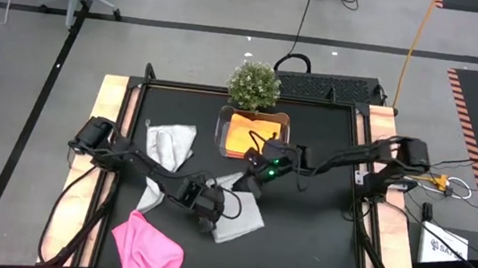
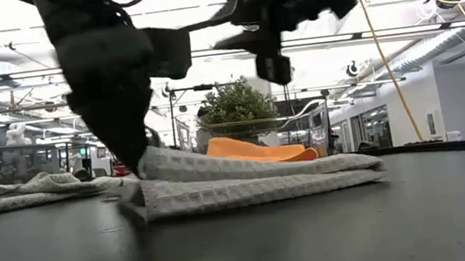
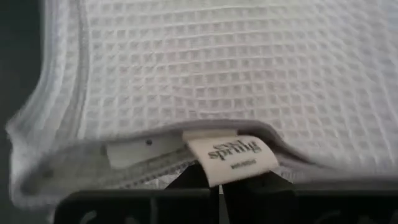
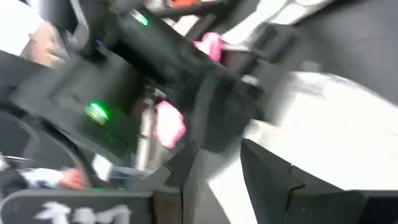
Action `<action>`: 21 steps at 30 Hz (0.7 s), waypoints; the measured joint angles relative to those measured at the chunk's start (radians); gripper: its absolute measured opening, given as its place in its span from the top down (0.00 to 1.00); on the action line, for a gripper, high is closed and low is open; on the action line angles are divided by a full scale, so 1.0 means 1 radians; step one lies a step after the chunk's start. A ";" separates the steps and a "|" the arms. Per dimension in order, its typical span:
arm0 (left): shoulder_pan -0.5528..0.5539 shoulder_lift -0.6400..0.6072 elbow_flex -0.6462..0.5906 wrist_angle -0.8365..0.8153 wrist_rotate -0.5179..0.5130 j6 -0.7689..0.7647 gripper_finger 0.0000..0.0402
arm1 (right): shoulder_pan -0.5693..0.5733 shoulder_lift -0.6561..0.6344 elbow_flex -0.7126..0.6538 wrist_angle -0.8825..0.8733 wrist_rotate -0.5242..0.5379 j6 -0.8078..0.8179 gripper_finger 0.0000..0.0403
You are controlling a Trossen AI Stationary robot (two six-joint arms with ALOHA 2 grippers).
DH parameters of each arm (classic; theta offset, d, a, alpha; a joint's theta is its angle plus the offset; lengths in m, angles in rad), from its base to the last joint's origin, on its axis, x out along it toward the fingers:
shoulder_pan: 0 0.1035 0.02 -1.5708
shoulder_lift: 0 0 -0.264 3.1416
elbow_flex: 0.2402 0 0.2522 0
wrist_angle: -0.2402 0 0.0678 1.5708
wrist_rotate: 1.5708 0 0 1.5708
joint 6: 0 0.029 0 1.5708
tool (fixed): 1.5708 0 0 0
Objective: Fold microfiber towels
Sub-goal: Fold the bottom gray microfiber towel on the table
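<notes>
From above, the left gripper (image 1: 209,210) pinches the grey towel (image 1: 243,214) mid-table; the right gripper (image 1: 250,179) hovers near its far edge. The left wrist shows fingers clamped by the label (image 3: 231,157) (keep that pinch steady). The right wrist, blurred, suggests parted, empty fingers.

Open-plan lab: taped floor (image 1: 186,47), ceiling ducts (image 2: 434,46)

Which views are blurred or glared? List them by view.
Right wrist view: heavy motion smear; only the right gripper, fingers apart, and a pink towel read. Low view: bright ceiling lights silhouette both arms; the folded grey towel stays sharp. Left wrist view: soft but readable, left gripper shut on the grey towel's edge. High view: even light.
</notes>
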 joint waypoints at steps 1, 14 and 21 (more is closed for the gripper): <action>-0.003 -0.001 0.000 0.003 0.040 0.013 0.98 | 0.003 -0.018 -0.002 -0.036 0.009 -0.021 0.73; -0.045 0.002 0.001 0.011 0.153 -0.014 0.98 | 0.116 -0.082 -0.006 -0.375 0.123 -0.207 0.73; -0.045 0.002 0.001 0.023 0.116 -0.019 0.98 | 0.191 0.037 -0.080 -0.214 0.147 -0.183 0.73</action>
